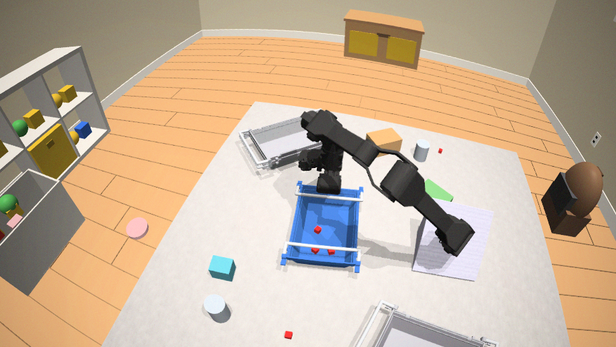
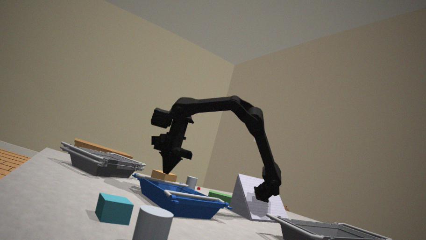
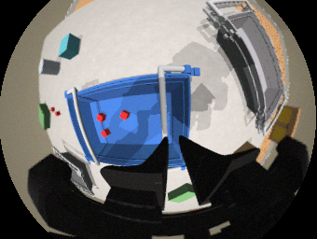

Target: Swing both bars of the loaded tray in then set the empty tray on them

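The blue tray (image 1: pixel 321 260) (image 2: pixel 175 208) (image 3: pixel 126 151) holds three red blocks, one of them a red block (image 1: pixel 317 229) (image 3: pixel 124 115). Its far bar (image 1: pixel 349 198) (image 3: pixel 162 103) lies across the top just inside the far end. Its near bar (image 1: pixel 319 246) (image 2: pixel 196 195) (image 3: pixel 82 127) also lies across the top, near the other end. My gripper (image 2: pixel 166 172) (image 3: pixel 172 138) points down at the far bar, its fingers narrowly open with nothing seen between them. One finger hides part of that bar in the wrist view. An empty grey tray (image 1: pixel 277 144) (image 2: pixel 89 165) (image 3: pixel 268 70) stands beyond the far end.
A second grey tray (image 1: pixel 414 338) (image 2: pixel 315 229) stands at the near right. A white wedge (image 1: pixel 470 241) (image 2: pixel 243 196) is under the arm's base end. A teal block (image 1: pixel 221 268) (image 2: pixel 114 208) (image 3: pixel 69 46), an orange block (image 1: pixel 383 140), a green block (image 1: pixel 438 192) and grey cylinders stand around.
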`<move>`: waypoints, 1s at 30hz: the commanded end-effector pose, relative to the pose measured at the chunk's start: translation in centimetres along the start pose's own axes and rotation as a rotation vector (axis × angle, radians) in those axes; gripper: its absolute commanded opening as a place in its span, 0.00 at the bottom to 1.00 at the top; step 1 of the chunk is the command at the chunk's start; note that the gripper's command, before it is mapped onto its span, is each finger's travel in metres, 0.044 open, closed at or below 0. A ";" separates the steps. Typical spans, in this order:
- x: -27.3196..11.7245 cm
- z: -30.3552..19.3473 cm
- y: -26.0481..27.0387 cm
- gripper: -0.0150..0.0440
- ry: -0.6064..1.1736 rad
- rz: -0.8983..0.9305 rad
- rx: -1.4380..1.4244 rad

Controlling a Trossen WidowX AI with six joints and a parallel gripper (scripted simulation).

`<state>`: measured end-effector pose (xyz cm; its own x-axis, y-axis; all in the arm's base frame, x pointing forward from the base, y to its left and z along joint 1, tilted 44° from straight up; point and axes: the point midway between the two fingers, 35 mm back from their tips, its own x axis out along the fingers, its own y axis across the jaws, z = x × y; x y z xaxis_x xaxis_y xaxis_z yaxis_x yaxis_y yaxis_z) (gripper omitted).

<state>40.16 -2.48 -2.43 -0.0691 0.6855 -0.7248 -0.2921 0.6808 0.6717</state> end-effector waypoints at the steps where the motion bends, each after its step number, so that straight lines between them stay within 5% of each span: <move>1: 0.1 0.0 0.0 0.27 0.000 0.001 0.002; 30: 0.0 0.0 0.0 0.25 0.000 0.000 0.000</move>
<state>40.16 -2.50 -2.43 -0.0687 0.6857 -0.7247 -0.2916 0.6809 0.6719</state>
